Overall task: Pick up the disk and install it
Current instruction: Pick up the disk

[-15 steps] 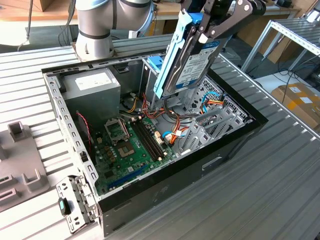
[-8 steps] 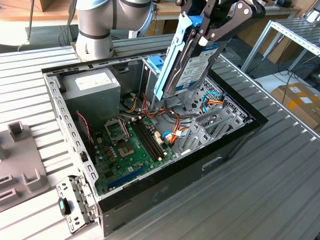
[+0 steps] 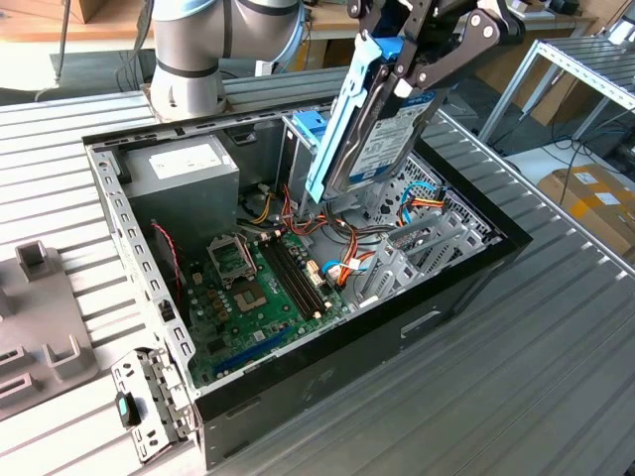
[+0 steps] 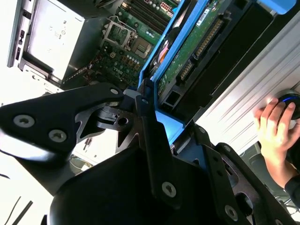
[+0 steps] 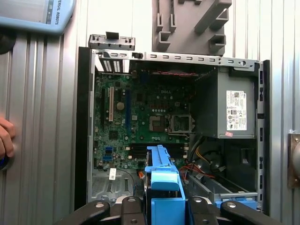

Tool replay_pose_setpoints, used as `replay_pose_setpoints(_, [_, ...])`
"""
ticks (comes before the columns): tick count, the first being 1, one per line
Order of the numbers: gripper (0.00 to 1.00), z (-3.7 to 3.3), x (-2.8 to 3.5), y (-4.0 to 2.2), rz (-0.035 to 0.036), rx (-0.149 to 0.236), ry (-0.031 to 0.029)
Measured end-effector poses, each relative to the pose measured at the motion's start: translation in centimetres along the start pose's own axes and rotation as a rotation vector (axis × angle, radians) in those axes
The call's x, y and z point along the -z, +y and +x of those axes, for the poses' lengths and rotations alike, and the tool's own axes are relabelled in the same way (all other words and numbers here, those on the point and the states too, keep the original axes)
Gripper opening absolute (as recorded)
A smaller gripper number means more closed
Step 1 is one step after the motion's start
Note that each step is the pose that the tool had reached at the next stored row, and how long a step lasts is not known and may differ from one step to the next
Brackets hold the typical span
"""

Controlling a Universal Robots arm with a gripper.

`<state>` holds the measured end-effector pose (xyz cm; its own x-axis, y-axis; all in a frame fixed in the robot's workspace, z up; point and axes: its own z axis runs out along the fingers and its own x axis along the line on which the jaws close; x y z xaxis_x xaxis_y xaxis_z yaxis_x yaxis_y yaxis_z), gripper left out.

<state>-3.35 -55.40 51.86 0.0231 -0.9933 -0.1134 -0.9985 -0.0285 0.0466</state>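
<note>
The disk [image 3: 385, 129], a silver drive with a white and blue label and blue side rails, hangs tilted almost on edge above the open computer case [image 3: 149, 268]. My gripper [image 3: 417, 61] is shut on its upper end. In the second wrist view the disk [image 4: 192, 42] shows its green circuit-board underside between the black fingers [image 4: 150, 126]. The first wrist view has the blue rail of the disk [image 5: 161, 180] sticking out over the case [image 5: 178, 57], with my gripper [image 5: 161, 208] closed around it.
Inside the case lie a green motherboard [image 3: 253, 288], a grey power supply [image 3: 184, 169] and loose cables [image 3: 342, 263]. A metal cage with a blue top [image 3: 308, 129] stands behind the disk. A grey fixture [image 3: 40, 317] sits beside the case. A person's hand [image 4: 274, 124] rests nearby.
</note>
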Motion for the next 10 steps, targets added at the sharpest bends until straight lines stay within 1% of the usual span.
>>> replay_pose_setpoints(7, [0.37,0.12,-0.28,-0.04,0.0000,0.000,0.0000])
replay_pose_setpoints(10, [0.37,0.16,-0.44,-0.17,0.0000,0.000,-0.0001])
